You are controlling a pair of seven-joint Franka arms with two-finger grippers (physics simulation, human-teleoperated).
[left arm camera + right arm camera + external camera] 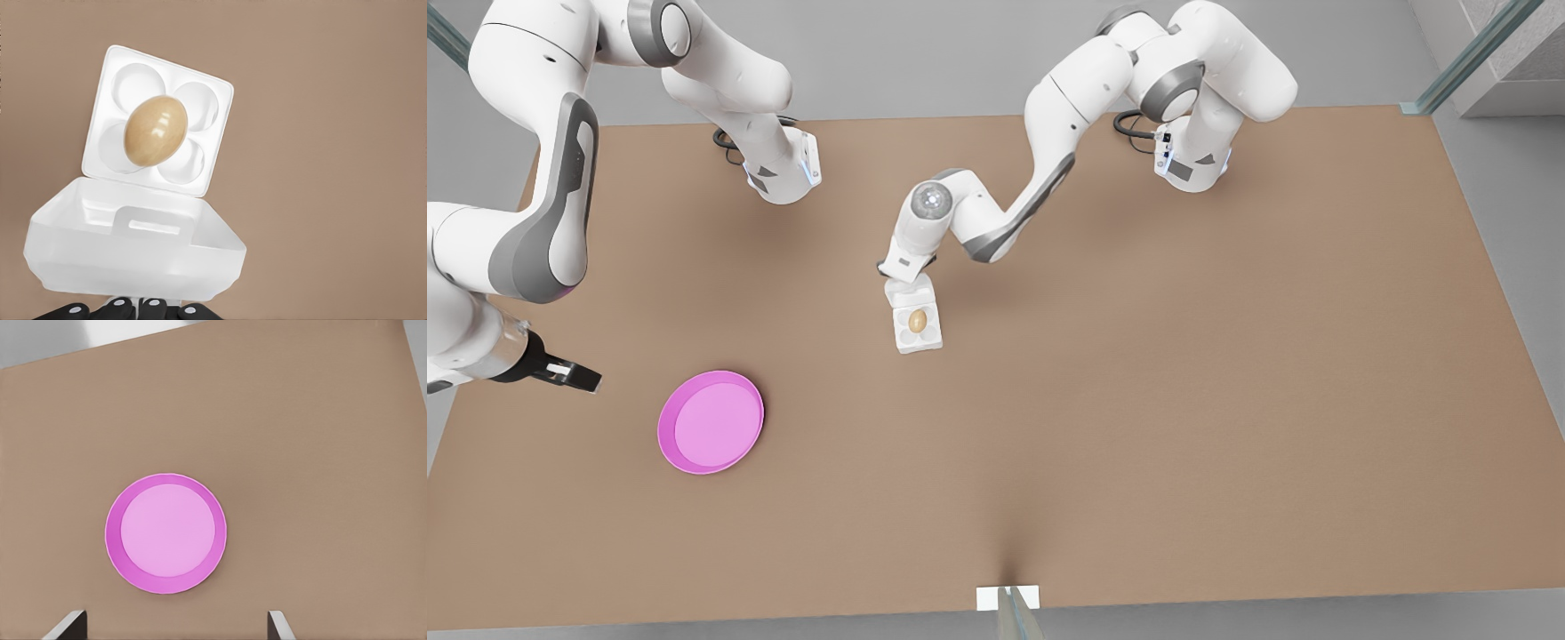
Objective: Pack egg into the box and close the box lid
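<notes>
Egg (155,130) sits in the box (918,327), mid-tabletop (1138,400). Left end effector (133,310) is at the raised lid (133,250), grip unclear. Push off-centre and the box could skid. Right end effector (574,373) waits open near the plate (711,421).

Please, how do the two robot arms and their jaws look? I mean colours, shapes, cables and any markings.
Both arms have glossy white rounded shells with grey joint bands and black cables at their bases. The right gripper has a black body with a small white marking and dark flat jaws. The left gripper, by the box lid, has a white housing; black parts appear in its wrist view.
</notes>
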